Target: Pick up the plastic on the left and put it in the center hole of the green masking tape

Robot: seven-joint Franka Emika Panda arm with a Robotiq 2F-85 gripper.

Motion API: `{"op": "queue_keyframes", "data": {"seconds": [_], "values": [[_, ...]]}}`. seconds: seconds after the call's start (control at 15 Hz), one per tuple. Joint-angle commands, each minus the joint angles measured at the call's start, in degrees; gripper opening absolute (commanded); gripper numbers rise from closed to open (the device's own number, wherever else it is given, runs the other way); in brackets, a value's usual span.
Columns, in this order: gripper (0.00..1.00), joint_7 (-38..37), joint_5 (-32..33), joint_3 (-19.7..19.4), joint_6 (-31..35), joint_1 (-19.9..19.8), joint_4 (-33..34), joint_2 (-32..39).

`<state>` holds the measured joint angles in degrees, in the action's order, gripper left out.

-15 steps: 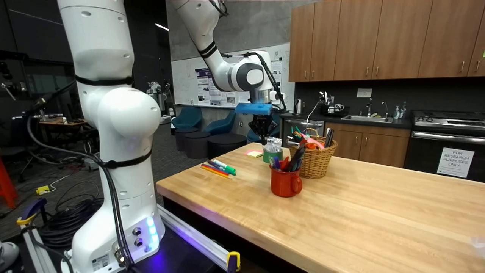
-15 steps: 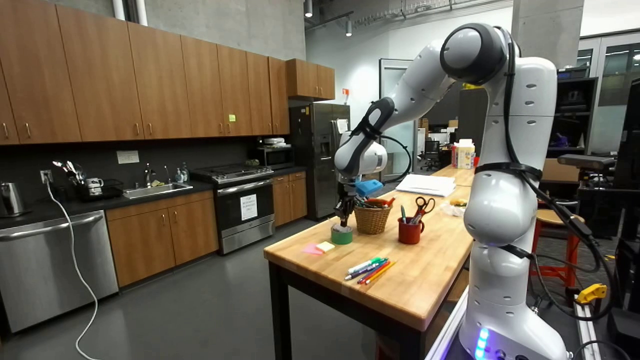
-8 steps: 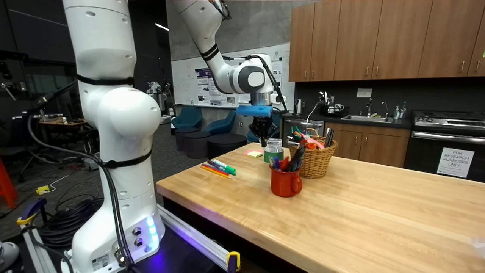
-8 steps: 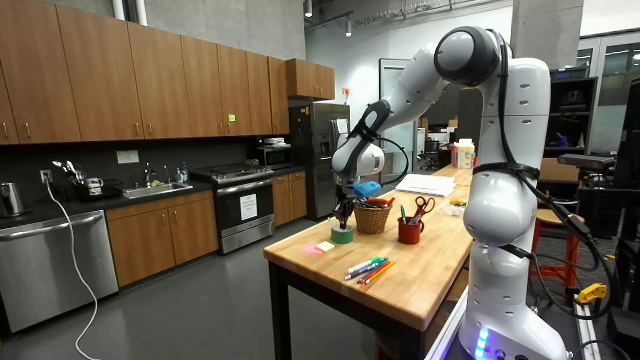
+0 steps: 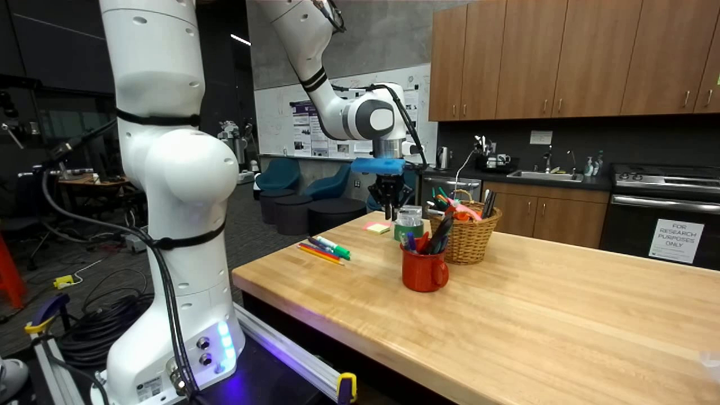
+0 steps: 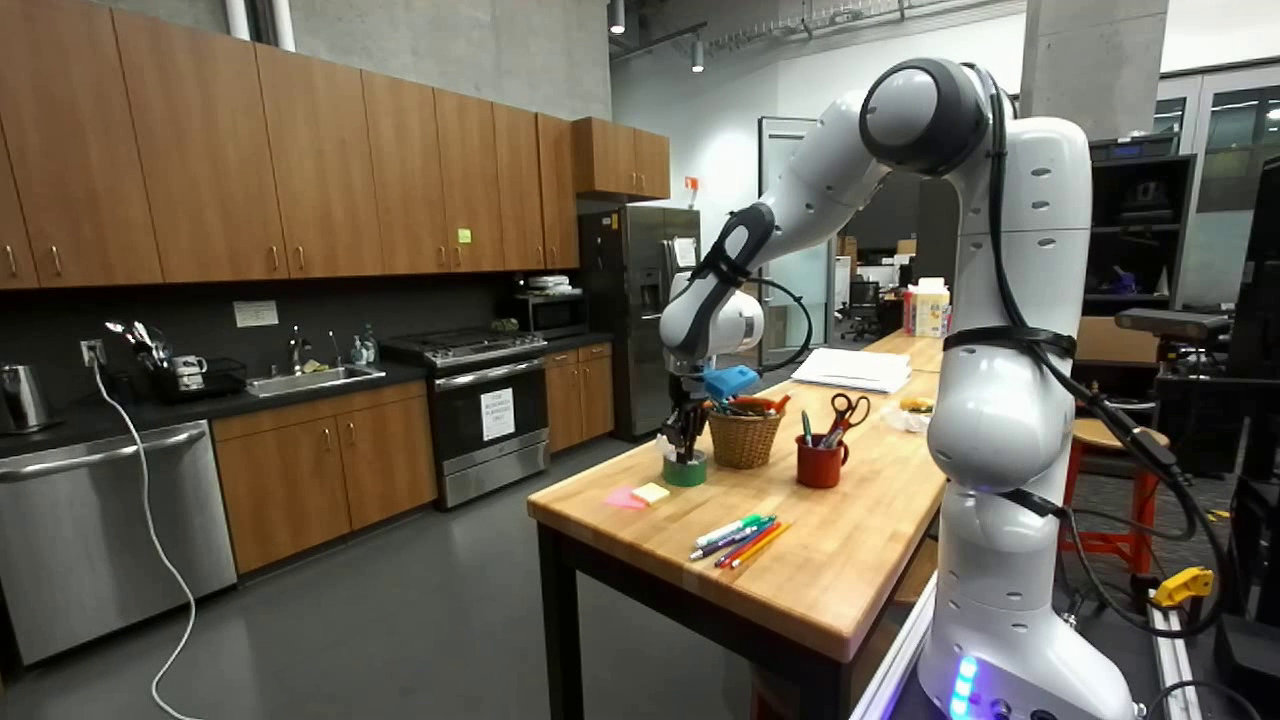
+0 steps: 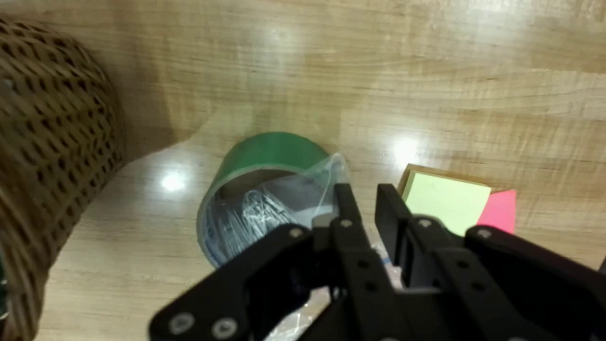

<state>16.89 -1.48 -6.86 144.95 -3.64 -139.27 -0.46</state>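
While the plastic bag sits partly inside the green tape, the gripper has its 2 fingers slightly parted, gripping nothing.

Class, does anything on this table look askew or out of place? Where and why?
The clear plastic looks askew: part sits in the hole of the green tape, but a corner sticks out past the rim beside the gripper, so it seems not fully tucked in.
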Motion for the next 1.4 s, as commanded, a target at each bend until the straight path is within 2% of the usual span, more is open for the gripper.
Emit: {"op": "queue_keyframes", "data": {"seconds": [0.0, 0.47, 1.33], "values": [[0.5, 0.0, -0.8, 0.8, -0.7, -0.4, 0.6, -0.9], [0.98, 0.0, -0.5, 1.5, -0.4, 0.1, -0.7, -5.5], [1.0, -0.5, 1.8, 4.2, -0.9, 3.3, -6.8, -15.1]]}}
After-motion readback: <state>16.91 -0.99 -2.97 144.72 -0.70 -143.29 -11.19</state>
